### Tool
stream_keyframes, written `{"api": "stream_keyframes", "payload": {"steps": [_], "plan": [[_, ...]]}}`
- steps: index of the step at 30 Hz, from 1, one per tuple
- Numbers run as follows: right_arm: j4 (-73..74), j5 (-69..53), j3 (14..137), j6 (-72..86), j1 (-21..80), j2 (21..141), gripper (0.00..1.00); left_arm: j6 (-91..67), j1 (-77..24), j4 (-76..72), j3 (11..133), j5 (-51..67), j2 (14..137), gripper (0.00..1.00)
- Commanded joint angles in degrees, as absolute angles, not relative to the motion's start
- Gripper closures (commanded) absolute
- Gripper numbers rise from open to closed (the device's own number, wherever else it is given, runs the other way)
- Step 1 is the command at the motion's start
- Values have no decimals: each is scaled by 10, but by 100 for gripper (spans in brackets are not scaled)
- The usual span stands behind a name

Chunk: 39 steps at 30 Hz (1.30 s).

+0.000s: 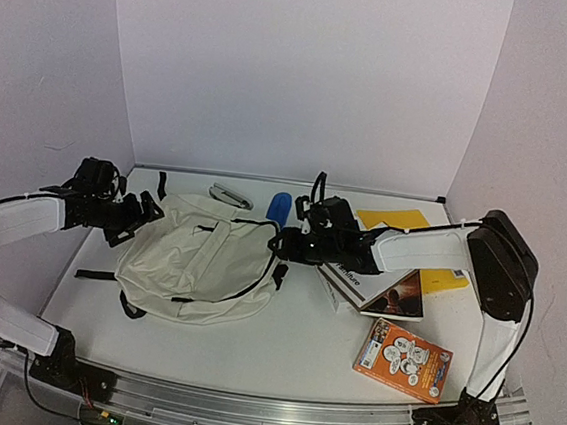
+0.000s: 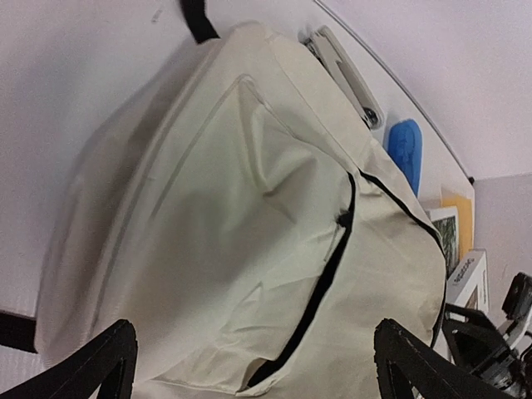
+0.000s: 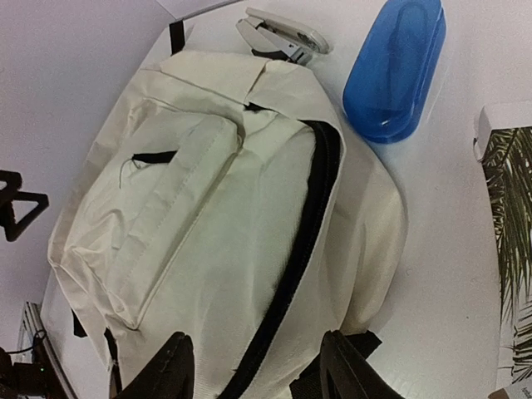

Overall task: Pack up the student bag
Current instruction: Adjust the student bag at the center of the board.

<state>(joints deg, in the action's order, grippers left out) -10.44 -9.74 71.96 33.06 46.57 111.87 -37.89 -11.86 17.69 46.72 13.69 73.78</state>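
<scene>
The student bag (image 1: 193, 264) is lying between the grippers: left gripper (image 1: 149, 210) is hovering wide open at one side; right gripper (image 3: 258, 353), arm stretching low, is straddling the black zipper (image 3: 307, 224), jaws part-spread.

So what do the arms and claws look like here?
The left arm and right arm have white shells with black joint housings and thin black cables. The left claw and right claw have black fingers, the left's with triangular cut-outs.
</scene>
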Motion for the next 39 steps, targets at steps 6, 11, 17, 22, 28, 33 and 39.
{"api": "stream_keyframes", "payload": {"steps": [6,11,17,22,28,33,39], "plan": [[-117,-83,726,369,492,1133,92,-429,-46,245,403,114,663,0],[-119,-81,669,406,519,1108,100,-444,-46,260,377,109,671,0],[-120,-76,610,441,569,1066,100,-453,-47,247,357,104,686,0],[-119,-89,585,463,603,1046,92,-443,-46,206,360,113,747,0],[-77,-27,572,441,607,984,39,-424,-47,111,386,152,847,0],[18,86,621,381,606,944,24,-414,-47,31,428,217,908,0],[55,128,687,310,574,960,19,-412,-47,17,495,244,939,0]]}}
